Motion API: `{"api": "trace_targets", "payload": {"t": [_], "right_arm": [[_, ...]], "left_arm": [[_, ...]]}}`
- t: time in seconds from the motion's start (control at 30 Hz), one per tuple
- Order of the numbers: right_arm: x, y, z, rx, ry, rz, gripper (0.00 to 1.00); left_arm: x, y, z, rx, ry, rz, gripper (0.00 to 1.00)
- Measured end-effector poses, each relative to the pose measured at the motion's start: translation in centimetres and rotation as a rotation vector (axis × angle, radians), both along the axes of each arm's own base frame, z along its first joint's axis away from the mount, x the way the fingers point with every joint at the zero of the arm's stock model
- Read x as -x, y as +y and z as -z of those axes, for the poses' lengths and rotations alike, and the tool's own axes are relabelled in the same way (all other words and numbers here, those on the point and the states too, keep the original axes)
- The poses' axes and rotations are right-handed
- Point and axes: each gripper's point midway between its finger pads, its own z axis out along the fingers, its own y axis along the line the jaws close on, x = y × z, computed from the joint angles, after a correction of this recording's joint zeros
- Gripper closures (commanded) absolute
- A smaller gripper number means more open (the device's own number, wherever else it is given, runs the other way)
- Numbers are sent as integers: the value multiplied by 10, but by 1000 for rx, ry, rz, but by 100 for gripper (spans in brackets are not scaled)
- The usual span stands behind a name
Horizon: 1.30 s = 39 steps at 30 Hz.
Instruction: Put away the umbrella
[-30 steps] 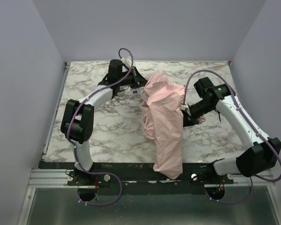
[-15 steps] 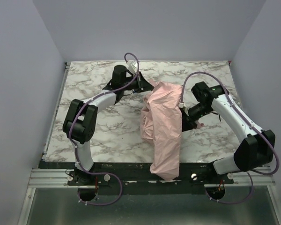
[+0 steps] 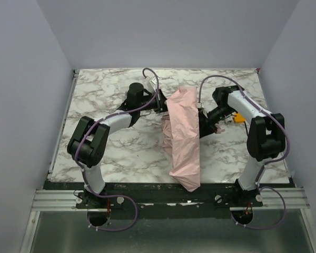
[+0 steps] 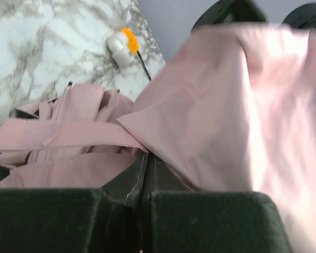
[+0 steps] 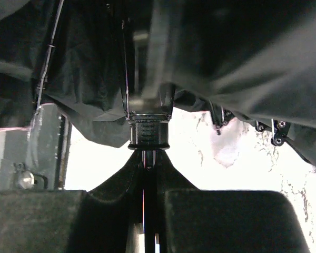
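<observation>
The umbrella [image 3: 183, 137] lies down the middle of the counter [image 3: 110, 153], its end over the near edge, only half gathered (not rolled or strapped yet). Your left fingers [image 4: 116, 195] pinch it; your right fingers [image 5: 121, 182] clamp it too.

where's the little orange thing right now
Top view: the orange thing lies on the table's right side, just beside the right arm, right of the umbrella.
</observation>
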Motion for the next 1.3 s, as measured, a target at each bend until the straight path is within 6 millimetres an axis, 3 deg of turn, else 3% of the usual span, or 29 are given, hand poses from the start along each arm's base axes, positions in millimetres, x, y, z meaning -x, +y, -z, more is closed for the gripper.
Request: {"api": "trace_targets", "payload": {"t": [0.1,0.2,0.37,0.47,0.57,0.7,0.8,0.97,1.2,1.3], "right_arm": [[-8,-1,17,9,-26,-16,99],[-4,-3,35,-1,-80,-57,100],[41,-16,66,-12,-168,-143,100],[60,-23,70,-16,-273,-201,100],[65,-26,73,-17,-368,-248,100],[61,-28,77,-15,-424,-288,100],[59,-28,81,-13,-427,-296,100],[44,-26,86,12,-365,-249,100],[-22,-12,71,54,-303,-105,99],[-49,-4,64,57,-277,-44,99]], "left_arm": [[-23,-8,-16,8,-28,-21,100],[-46,-11,-17,-6,-19,-67,100],[-71,-5,11,-91,58,-152,100],[-78,1,30,-142,102,-186,100],[-85,3,39,-167,123,-202,100],[-94,0,37,-165,104,-201,100],[-97,-4,25,-141,70,-187,100],[-85,-17,-4,-32,-19,-84,100],[-16,-14,4,45,-20,33,100],[-1,-12,5,59,-26,49,100]]}}
